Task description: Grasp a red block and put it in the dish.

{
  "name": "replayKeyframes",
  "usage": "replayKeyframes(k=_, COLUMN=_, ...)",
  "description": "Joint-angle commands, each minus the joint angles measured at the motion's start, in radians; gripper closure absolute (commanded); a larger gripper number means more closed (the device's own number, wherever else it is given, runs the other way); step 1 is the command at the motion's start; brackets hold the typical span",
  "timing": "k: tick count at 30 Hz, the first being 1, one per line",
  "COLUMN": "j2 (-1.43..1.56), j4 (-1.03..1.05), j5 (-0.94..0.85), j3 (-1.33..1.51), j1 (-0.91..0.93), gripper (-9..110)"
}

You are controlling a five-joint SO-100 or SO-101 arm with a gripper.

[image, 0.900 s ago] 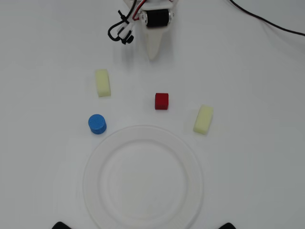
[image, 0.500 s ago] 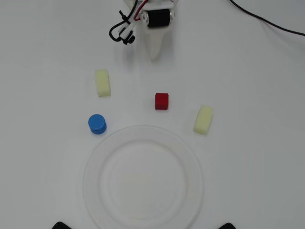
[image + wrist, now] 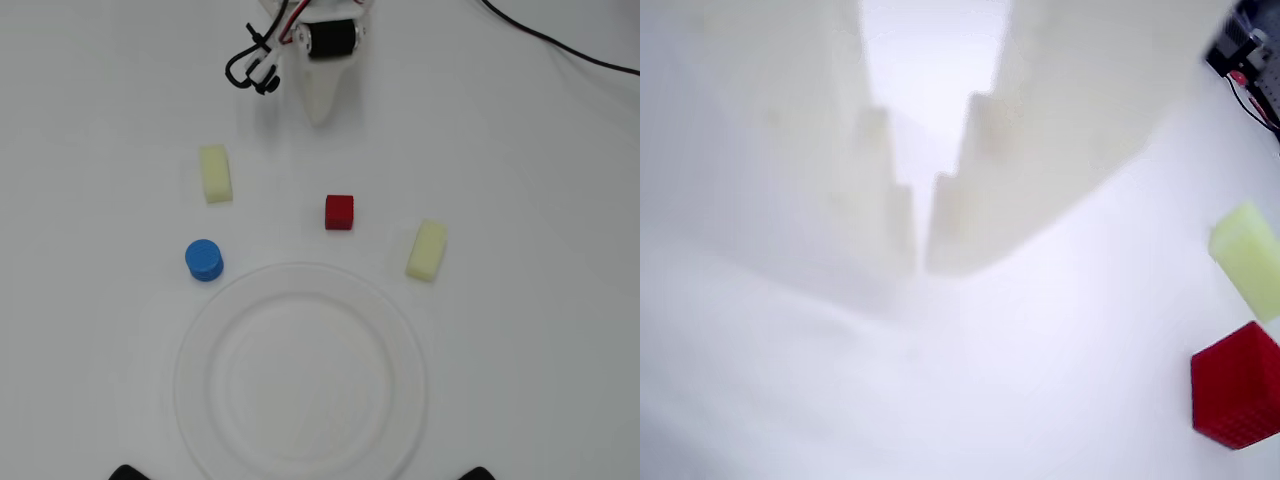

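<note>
**Q:** Fingers first, please. How do they stand, and are they holding anything?

**A:** Two pale, cream-white plastic fingers (image 3: pixel 890 215) fill most of the wrist view, blurred by closeness. Their tips sit almost together, with only a thin slit of bench showing between them, so the gripper (image 3: pixel 921 245) is nearly closed and empty. Nothing is pinched in the slit. Whether the tips touch the white bench (image 3: pixel 520 160) cannot be told. In the overhead view the gripper (image 3: pixel 320 112) shows as a white wedge at the top of the picture, pointing down toward the objects.

**Q:** Where is the thing it has to pick up?

**A:** A small bright red cube (image 3: pixel 339 212) sits alone on the bench, near the picture's middle, below the wedge tip and slightly right of it, clearly apart from it. In the wrist view the red cube (image 3: pixel 1237 385) is at the lower right edge, off to the side of the fingers. A large round white plate with a wide shallow rim (image 3: pixel 190 350) lies below the cube and holds nothing.

**Q:** What else is nearby?

**A:** Two pale yellow oblong blocks, one left (image 3: pixel 215 173) and one right (image 3: pixel 427 250) of the cube, and a blue round cylinder (image 3: pixel 204 260) close to the plate's upper left rim.

**Q:** Which step is this?

**A:** The approach, by my judgement; the grasp has not begun. Next, the fingers would need to spread wider than the cube, line up over it, and descend around it.
</note>
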Motion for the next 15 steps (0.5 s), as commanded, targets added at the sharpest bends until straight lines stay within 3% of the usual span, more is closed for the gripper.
replayKeyframes(k=1, j2=-0.224, j4=0.012, j5=0.011, j3=-0.187, j1=-0.023, gripper=101)
replayKeyframes(k=7, j2=-0.637, j4=0.005, j5=0.026, j3=-0.469, j1=-0.103, gripper=101)
replayKeyframes(k=15, j2=-1.209, j4=-0.018, j5=0.172, j3=-0.861, j1=-0.138, gripper=101)
